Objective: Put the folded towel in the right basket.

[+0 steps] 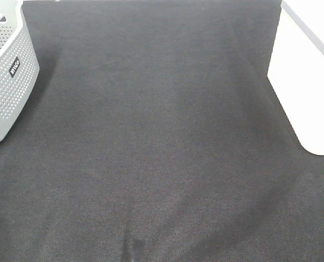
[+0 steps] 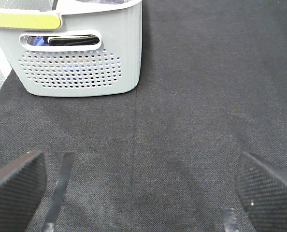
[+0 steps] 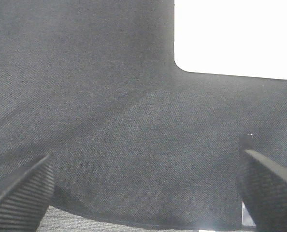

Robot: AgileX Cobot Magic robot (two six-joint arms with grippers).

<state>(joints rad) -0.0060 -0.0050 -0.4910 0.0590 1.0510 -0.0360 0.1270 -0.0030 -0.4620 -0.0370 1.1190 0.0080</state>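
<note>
No folded towel shows on the dark cloth (image 1: 162, 142) in any view. The right basket (image 1: 306, 76) is a plain white container at the right edge of the exterior view; it also shows in the right wrist view (image 3: 235, 38). My left gripper (image 2: 138, 193) is open and empty above the cloth, its fingers (image 2: 15, 186) wide apart. My right gripper (image 3: 143, 193) is open and empty too, with the white basket ahead of it. Neither arm shows in the exterior view.
A grey perforated basket (image 1: 6, 71) stands at the far left; the left wrist view shows it (image 2: 80, 53) with a yellow-green handle and dark and blue items inside. The cloth's edge (image 3: 134, 223) shows in the right wrist view.
</note>
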